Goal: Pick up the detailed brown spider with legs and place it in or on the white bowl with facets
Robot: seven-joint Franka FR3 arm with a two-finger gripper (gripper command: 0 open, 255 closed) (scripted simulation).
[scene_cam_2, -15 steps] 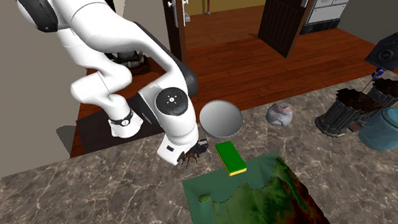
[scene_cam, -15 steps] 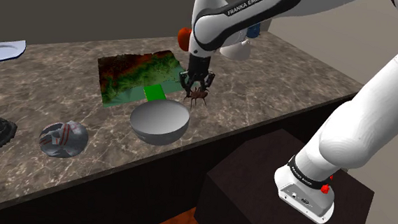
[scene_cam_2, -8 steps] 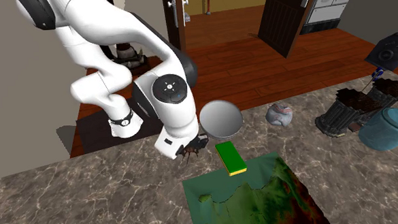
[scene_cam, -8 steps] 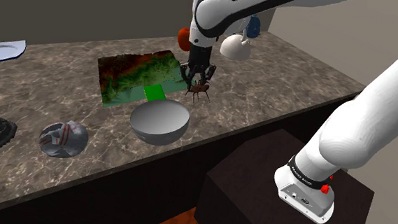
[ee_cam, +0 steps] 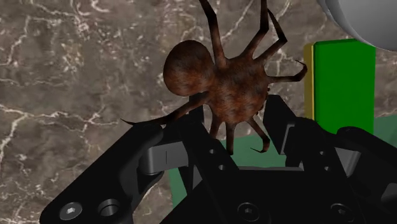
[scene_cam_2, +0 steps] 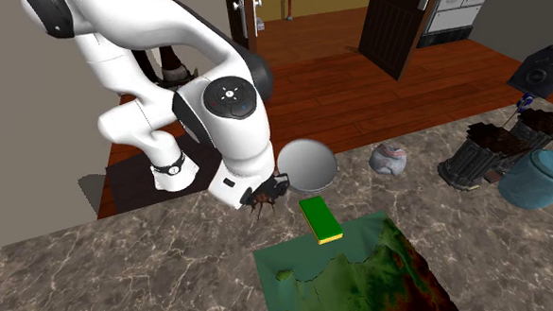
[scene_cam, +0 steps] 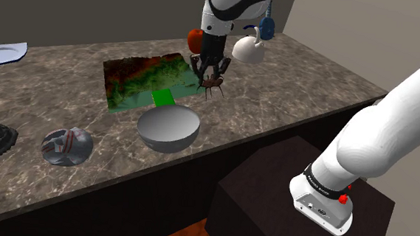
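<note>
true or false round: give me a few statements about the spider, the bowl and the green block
1. The black gripper clasps the brown long-legged spider. True.
2. The spider lies in the pale round bowl. False: the bowl holds nothing, and the spider is in the gripper.
3. The flat green block lies at the edge of the green-and-red relief mat. True.
4. The bowl stands on the mat. False: it stands on the marbled countertop, beside the block.

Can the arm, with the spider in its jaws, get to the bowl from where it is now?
Probably yes: the spider is held clear of the counter, and the bowl sits close by, open, with nothing tall between.
</note>
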